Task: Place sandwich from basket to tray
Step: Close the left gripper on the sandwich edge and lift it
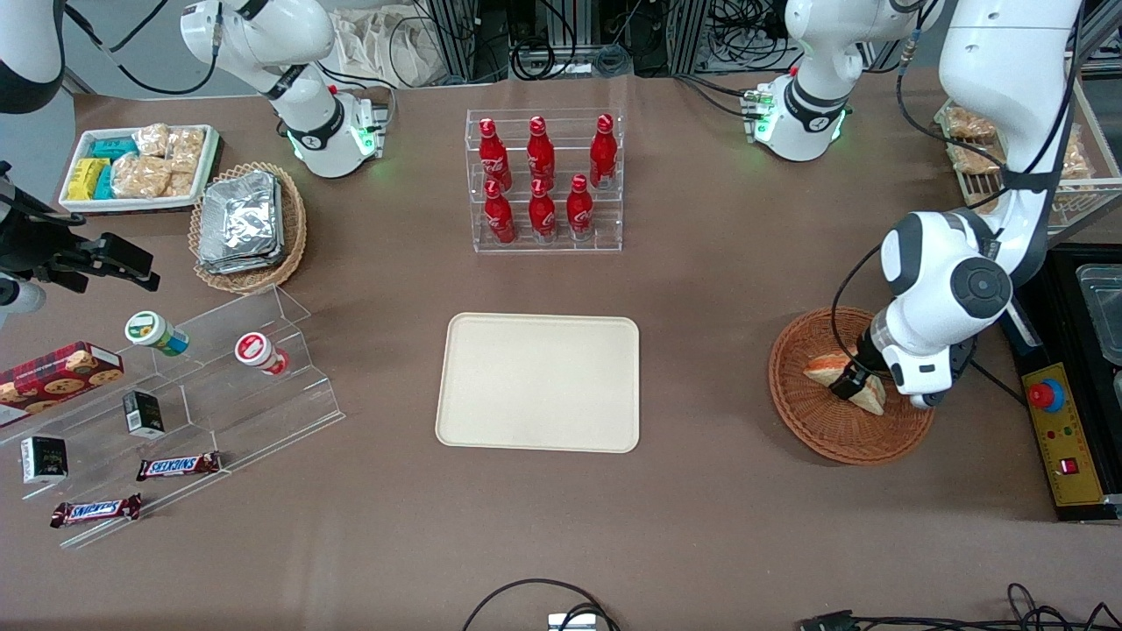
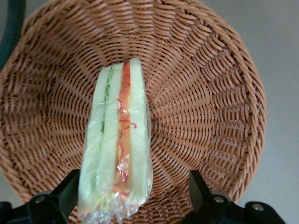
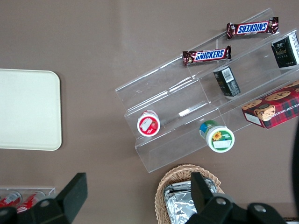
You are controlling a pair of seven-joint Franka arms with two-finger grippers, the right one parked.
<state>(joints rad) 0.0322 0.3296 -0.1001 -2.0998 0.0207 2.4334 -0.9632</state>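
Note:
The sandwich [image 1: 824, 368] is a plastic-wrapped wedge of pale bread with an orange-red filling, lying in the round reddish-brown wicker basket [image 1: 833, 434] toward the working arm's end of the table. My left gripper [image 1: 852, 386] is above the basket, still well over the sandwich. In the left wrist view the gripper [image 2: 133, 182] is open, with the sandwich [image 2: 119, 140] between its two fingers, close to one finger [image 2: 70, 186] and apart from the other, over the basket's weave [image 2: 205, 93]. The cream-beige tray [image 1: 539, 381] lies flat and bare at the table's middle; it also shows in the right wrist view [image 3: 28, 109].
A clear rack of red bottles [image 1: 543, 180] stands farther from the camera than the tray. A yellow control box with a red button [image 1: 1056, 429] lies beside the basket. A clear stepped stand with snacks [image 1: 175, 412], a tan basket of foil packets [image 1: 245, 223] and a white tray [image 1: 140, 166] sit toward the parked arm's end.

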